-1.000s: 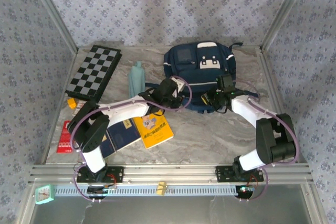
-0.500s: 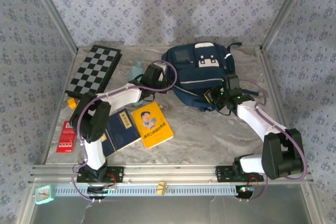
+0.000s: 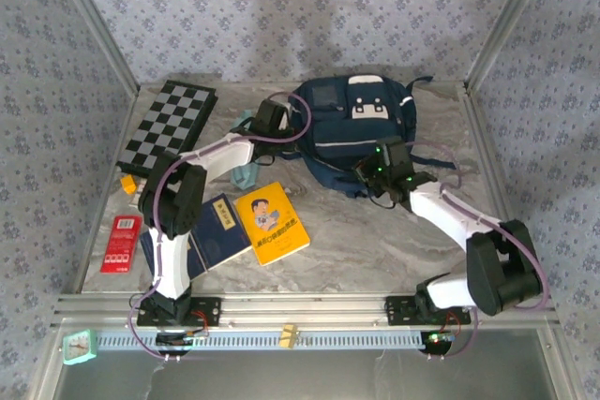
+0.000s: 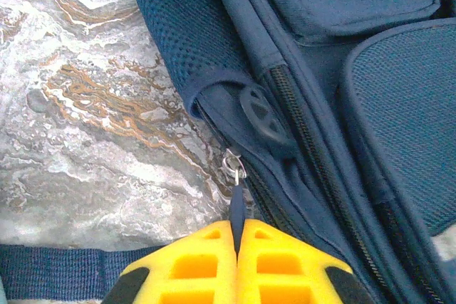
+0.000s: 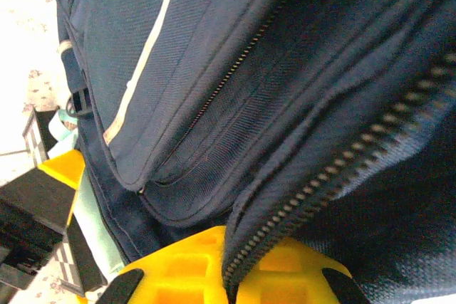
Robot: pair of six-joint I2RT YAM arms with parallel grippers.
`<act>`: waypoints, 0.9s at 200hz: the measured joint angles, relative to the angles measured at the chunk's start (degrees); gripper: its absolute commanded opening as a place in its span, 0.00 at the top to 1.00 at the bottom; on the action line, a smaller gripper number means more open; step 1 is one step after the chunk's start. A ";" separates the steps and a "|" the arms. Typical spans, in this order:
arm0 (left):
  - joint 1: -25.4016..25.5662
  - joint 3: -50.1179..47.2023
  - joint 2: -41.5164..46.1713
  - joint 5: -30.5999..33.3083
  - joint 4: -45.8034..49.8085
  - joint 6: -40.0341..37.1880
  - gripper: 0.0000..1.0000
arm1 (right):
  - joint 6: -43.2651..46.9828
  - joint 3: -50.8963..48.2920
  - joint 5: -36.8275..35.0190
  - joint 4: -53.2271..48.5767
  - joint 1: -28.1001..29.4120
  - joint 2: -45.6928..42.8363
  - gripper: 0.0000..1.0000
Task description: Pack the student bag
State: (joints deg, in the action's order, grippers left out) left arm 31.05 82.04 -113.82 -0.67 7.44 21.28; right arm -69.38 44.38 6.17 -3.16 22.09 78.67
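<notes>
Found left jaws pressed shut on the dark pull tab (image 4: 236, 211) of a zipper, silver slider (image 4: 234, 165) just beyond the yellow pads (image 4: 199, 265). Found right jaws likewise shut, pinching a cloth edge (image 5: 239, 247) lined with zipper teeth (image 5: 335, 179). Nothing else held by either.

Located the student bag (image 3: 361, 133) on the marble table (image 3: 375, 250), far middle, close to the back wall, lying flat with front pockets up and white patch toward the wall. Left arm at its left flank, beside the mesh side pocket (image 4: 178, 40); right arm at its near edge.

Elsewhere on the table, apart from the bag: chequered board (image 3: 169, 128), yellow book (image 3: 272, 222), dark blue book (image 3: 211, 241), red card-like item (image 3: 122, 243).

Handling, by judgement only:
- Soft woven cloth, limp, probably light while this slack. Not fragile, not slippery.
- Likely to drag and bunch under a zipper pull unless braced on the opposite side.
- Best taken by the pull tab for opening, by the seam beside the teeth for bracing, by a strap (image 4: 64, 261) for shifting whole.
- Better to avoid the mesh pocket: stretchy, poor purchase.
- Thin tab, easy to lose from a pinch if tugged off line; worth pulling straight along the track.
</notes>
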 measured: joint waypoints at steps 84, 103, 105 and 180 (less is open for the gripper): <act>-0.61 -10.86 15.58 -6.25 4.90 1.07 0.44 | 6.97 0.94 -2.58 -1.01 3.82 -0.02 0.34; -0.50 -12.07 19.63 -7.02 6.05 2.03 0.40 | 8.87 0.63 -2.60 -2.69 3.82 -1.95 0.29; -0.48 -12.22 20.00 -7.13 6.01 2.32 0.39 | 9.25 0.66 -2.58 -3.02 3.85 -2.14 0.29; 2.73 -35.06 41.24 -7.63 9.22 13.31 0.32 | 25.22 5.99 -1.95 -21.62 15.96 -4.44 0.28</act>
State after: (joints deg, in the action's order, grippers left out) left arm 33.78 46.98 -72.58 -8.29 16.67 34.59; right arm -44.16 50.37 4.23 -24.77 38.04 74.24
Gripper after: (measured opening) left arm 0.678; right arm 0.723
